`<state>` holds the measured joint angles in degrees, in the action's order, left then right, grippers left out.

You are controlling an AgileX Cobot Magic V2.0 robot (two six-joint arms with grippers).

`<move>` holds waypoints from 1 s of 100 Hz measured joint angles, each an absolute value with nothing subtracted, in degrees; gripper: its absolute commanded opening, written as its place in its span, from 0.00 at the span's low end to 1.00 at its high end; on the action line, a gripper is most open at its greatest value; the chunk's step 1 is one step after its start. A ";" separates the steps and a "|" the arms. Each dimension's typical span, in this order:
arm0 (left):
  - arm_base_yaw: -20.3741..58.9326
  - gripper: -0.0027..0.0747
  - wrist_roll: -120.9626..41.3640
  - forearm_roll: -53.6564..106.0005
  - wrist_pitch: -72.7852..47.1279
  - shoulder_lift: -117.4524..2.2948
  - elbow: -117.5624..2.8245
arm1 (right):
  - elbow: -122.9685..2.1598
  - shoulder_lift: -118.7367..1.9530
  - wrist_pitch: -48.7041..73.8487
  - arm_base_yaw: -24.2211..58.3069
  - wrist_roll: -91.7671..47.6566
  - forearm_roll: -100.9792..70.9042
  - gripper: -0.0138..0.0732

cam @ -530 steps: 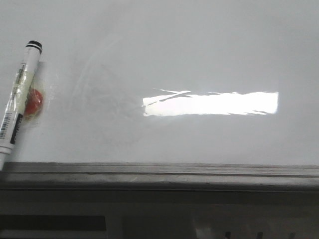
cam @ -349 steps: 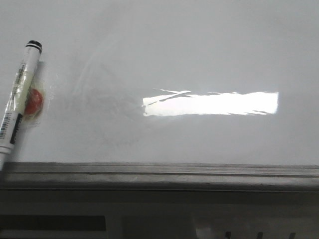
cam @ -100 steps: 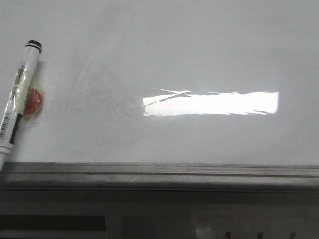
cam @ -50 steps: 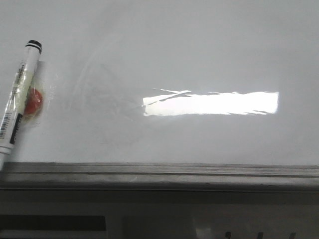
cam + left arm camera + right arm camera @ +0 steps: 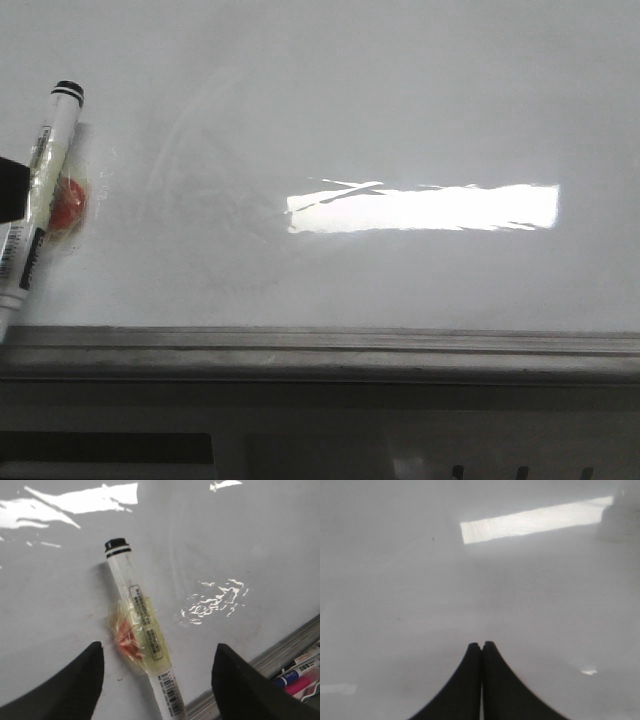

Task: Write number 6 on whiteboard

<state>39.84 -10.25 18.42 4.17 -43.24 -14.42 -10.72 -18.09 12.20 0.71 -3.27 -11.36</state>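
Note:
The whiteboard (image 5: 400,120) fills the front view, glossy white-grey with a bright glare patch and a grey ledge (image 5: 320,345) along its lower edge. No number 6 shows on it. A white marker with a black cap (image 5: 40,180) is stuck to the board at the far left with yellowish tape over a red magnet (image 5: 68,205). It also shows in the left wrist view (image 5: 142,630). My left gripper (image 5: 157,655) is open, its jaws on either side of the marker's lower barrel, not touching it. A dark finger edge (image 5: 10,188) shows at the left border. My right gripper (image 5: 481,644) is shut and empty over bare board.
Several coloured markers (image 5: 300,672) lie on the ledge, seen at the edge of the left wrist view. Faint wiped smudges (image 5: 200,180) mark the board left of the glare. A dark panel lies below the ledge (image 5: 320,440).
A dark part of my left gripper has come into the front view at the left edge, beside the marker. The marker and board are unchanged.

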 measured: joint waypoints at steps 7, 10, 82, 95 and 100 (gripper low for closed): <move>39.84 0.58 -10.25 20.71 4.56 -45.22 -14.42 | -10.72 -18.09 12.20 0.71 -3.27 -11.36 0.09; 39.84 0.58 -10.25 21.42 4.56 -45.88 -14.42 | -10.72 -18.09 12.20 0.71 -3.27 -11.36 0.09; 40.29 0.01 -10.47 18.80 8.17 -54.98 -15.33 | -10.72 -18.09 12.30 3.33 -3.27 -13.84 0.09; 40.29 0.01 -10.47 18.67 8.42 -55.35 -15.33 | -10.72 -18.09 12.30 4.42 -3.27 -13.97 0.09; 40.29 0.01 -10.47 18.67 8.42 -55.35 -15.33 | -10.72 -18.09 12.65 5.04 -3.42 -13.97 0.09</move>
